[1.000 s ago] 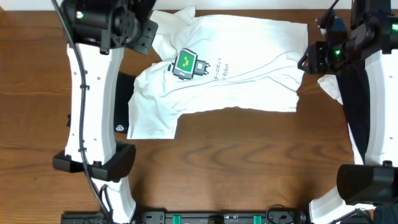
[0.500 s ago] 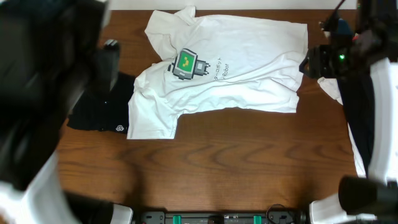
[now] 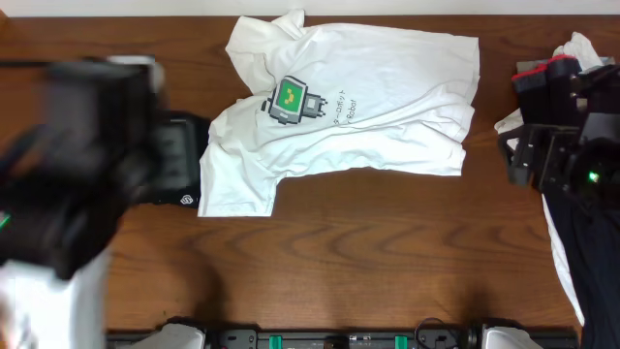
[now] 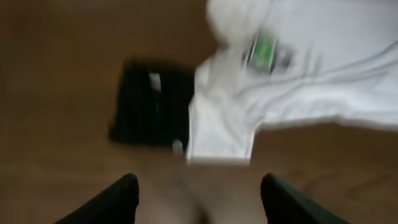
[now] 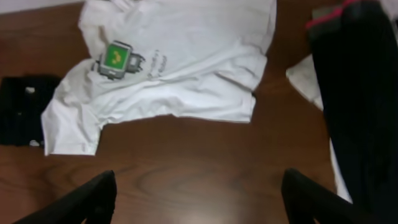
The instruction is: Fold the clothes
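The white T-shirt (image 3: 378, 107) with a green robot print (image 3: 289, 99) lies spread and creased across the far middle of the table, one sleeve hanging toward the front left. In the left wrist view my left gripper (image 4: 200, 182) stands open over bare wood, short of the T-shirt (image 4: 311, 74), nothing between its fingers. My right gripper (image 5: 199, 177) is wide open above bare table, with the T-shirt (image 5: 186, 62) lying beyond it. In the overhead view the left arm (image 3: 77, 194) is a blur at the left and the right arm (image 3: 557, 145) sits at the right edge.
A folded black garment (image 3: 179, 165) lies left of the shirt, touching its sleeve. A dark garment (image 5: 357, 93) over a white one (image 5: 305, 78) lies along the right side. Brown wood (image 3: 368, 252) stretches in front of the shirt.
Both arms have drawn away from the shirt's far corners, the left one out to the left front, the right one to the right. Both grippers have opened wider. The shirt has not shifted.
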Controlling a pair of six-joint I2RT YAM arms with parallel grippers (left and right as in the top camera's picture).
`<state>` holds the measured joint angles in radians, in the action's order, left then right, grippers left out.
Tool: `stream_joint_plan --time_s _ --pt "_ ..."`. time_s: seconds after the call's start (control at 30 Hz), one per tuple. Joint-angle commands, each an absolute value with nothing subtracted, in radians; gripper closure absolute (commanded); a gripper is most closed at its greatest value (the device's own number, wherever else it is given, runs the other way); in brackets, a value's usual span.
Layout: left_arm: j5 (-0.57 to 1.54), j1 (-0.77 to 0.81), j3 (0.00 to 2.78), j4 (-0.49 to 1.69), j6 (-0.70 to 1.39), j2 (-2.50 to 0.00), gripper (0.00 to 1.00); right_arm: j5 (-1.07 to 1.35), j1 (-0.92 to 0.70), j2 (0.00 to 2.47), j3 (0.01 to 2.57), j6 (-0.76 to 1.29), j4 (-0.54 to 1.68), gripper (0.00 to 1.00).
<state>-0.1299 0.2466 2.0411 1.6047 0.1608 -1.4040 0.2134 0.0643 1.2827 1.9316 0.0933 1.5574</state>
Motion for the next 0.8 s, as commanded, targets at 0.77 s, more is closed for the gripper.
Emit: stream_joint_plan --time_s 0.77 --pt "0.142 0.202 1.182 0.951 0.308 -1.84 0.29 0.296 0.105 1.674 1.497 0.156 1.166 0.11"
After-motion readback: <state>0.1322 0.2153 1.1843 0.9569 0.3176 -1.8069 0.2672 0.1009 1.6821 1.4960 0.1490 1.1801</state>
